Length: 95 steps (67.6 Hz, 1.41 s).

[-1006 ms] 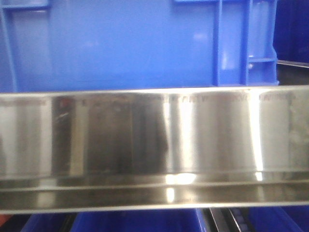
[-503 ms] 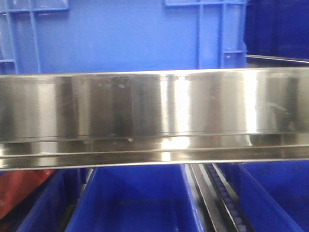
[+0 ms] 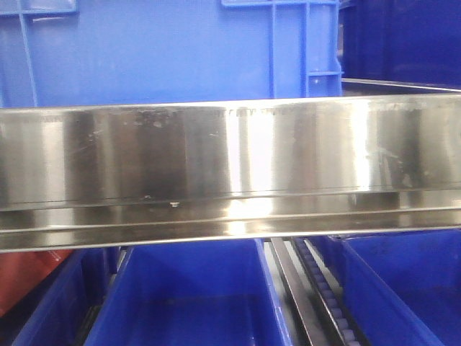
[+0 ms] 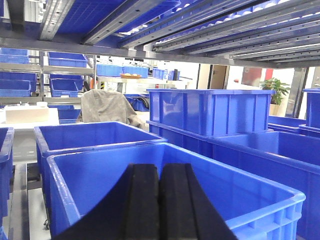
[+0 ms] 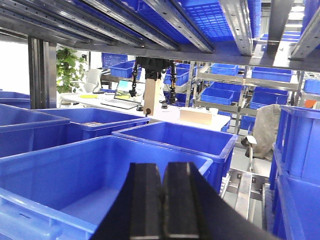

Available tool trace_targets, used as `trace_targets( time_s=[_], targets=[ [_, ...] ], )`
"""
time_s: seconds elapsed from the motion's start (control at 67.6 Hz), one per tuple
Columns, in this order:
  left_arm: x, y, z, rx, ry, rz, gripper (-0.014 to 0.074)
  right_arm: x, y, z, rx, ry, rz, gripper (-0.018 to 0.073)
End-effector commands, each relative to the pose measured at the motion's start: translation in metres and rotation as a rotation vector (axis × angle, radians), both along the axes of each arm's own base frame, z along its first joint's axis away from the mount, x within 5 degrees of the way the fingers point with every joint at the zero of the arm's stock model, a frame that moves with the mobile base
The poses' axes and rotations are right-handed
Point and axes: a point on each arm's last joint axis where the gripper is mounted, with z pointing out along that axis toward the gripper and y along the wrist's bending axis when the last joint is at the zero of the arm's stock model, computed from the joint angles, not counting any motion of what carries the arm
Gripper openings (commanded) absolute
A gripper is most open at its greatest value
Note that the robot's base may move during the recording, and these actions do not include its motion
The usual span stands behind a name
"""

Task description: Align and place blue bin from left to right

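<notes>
A large blue bin (image 3: pixel 158 54) with ribbed corners stands on the shelf level above a steel rail in the front view. Neither gripper shows in that view. In the left wrist view my left gripper (image 4: pixel 159 167) is shut with nothing in it, hovering over an open blue bin (image 4: pixel 90 175). My right gripper (image 5: pixel 162 167) is likewise shut and empty above another open blue bin (image 5: pixel 75 170). I cannot tell whether either is the bin seen from the front.
A shiny steel shelf rail (image 3: pixel 230 166) crosses the front view, with more blue bins (image 3: pixel 187 295) and a roller track (image 3: pixel 317 288) below it. Stacked bins (image 4: pixel 210 112) stand to the left gripper's right. Roller tracks (image 4: pixel 200 25) run close overhead.
In the front view the steel rail and the upper bin have shifted up and to the left, and the lower bins and roller track have come into sight.
</notes>
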Motion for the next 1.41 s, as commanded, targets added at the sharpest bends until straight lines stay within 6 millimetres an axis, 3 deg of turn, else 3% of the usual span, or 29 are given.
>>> trace_targets(
  time_s=[0.0, 0.518, 0.725, 0.843, 0.962, 1.154, 1.391],
  targets=[
    [-0.001, 0.0, 0.002, -0.003, -0.02, -0.007, -0.0111, -0.001, -0.001, 0.001, -0.003, -0.021, 0.002, -0.0079],
    [-0.001, 0.0, 0.002, -0.003, -0.02, -0.007, -0.0111, -0.001, -0.001, 0.001, -0.005, -0.017, -0.001, -0.0079],
    [-0.001, 0.0, 0.002, -0.003, -0.02, -0.007, -0.0111, 0.005, -0.003, -0.01, 0.094, 0.093, -0.017, -0.0079],
    [-0.001, 0.0, 0.002, -0.003, -0.02, -0.007, -0.0111, 0.015, -0.01, -0.032, 0.106, 0.142, -0.089, -0.0079],
    [-0.001, 0.0, 0.002, -0.003, -0.02, -0.007, -0.0111, 0.015, -0.023, -0.055, 0.018, 0.065, -0.174, -0.0079],
    [-0.001, 0.0, 0.002, -0.003, -0.02, -0.007, -0.0111, -0.007, -0.051, -0.092, -0.026, -0.146, -0.341, -0.0079],
    [-0.001, 0.0, 0.002, -0.003, -0.02, -0.007, -0.0111, -0.032, -0.066, -0.154, 0.024, -0.069, -0.401, -0.0079]
  ],
)
